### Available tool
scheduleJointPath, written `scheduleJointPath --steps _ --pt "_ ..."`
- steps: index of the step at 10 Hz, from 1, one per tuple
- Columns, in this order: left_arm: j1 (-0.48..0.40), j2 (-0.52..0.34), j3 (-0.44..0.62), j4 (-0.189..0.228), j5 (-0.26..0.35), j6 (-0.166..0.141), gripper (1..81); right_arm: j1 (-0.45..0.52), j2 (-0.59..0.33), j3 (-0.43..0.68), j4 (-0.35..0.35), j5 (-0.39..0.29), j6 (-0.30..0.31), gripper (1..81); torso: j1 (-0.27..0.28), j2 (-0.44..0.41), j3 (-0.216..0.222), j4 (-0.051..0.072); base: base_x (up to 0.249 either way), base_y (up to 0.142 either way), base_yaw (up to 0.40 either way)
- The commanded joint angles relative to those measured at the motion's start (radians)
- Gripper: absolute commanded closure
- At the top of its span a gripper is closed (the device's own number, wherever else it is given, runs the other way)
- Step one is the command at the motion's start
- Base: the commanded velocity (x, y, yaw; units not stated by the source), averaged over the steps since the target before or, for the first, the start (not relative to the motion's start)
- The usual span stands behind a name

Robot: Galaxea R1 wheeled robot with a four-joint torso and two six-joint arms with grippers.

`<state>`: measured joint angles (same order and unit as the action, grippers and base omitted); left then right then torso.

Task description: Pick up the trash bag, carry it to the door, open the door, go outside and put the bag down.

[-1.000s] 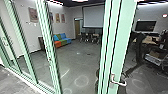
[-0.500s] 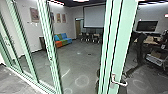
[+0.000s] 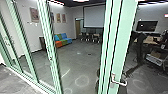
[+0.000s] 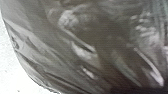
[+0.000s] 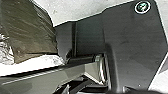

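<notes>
Trash bag (image 4: 75,50) close, door (image 3: 120,47) ahead

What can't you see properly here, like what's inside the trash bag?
- What's inside the trash bag: its dark plastic hides that in both wrist views.
- The bag's whole shape: the edges cut it off in both wrist views.
- What the wall posters show: too small to tell in the head view.
- What's right behind the wide green post: the post covers it in the head view.
</notes>
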<state>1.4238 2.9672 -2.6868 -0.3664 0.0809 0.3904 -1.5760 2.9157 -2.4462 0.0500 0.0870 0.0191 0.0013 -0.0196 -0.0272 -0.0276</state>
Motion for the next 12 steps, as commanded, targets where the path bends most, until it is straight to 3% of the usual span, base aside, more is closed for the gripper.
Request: scheduleJointPath --steps 1,12 --pt "-0.062 -0.005 -0.002 -0.005 0.062 0.002 81.1 0.043 0.001 0.01 -0.004 -0.05 -0.001 1.0 0.0 0.0 0.0 0.0 0.0 0.0 0.0" --pt "-0.062 0.0 -0.002 -0.005 0.062 0.005 81.1 0.032 -0.033 0.049 0.007 -0.035 -0.004 1.0 0.0 0.0 0.0 0.0 0.042 0.0 0.0"
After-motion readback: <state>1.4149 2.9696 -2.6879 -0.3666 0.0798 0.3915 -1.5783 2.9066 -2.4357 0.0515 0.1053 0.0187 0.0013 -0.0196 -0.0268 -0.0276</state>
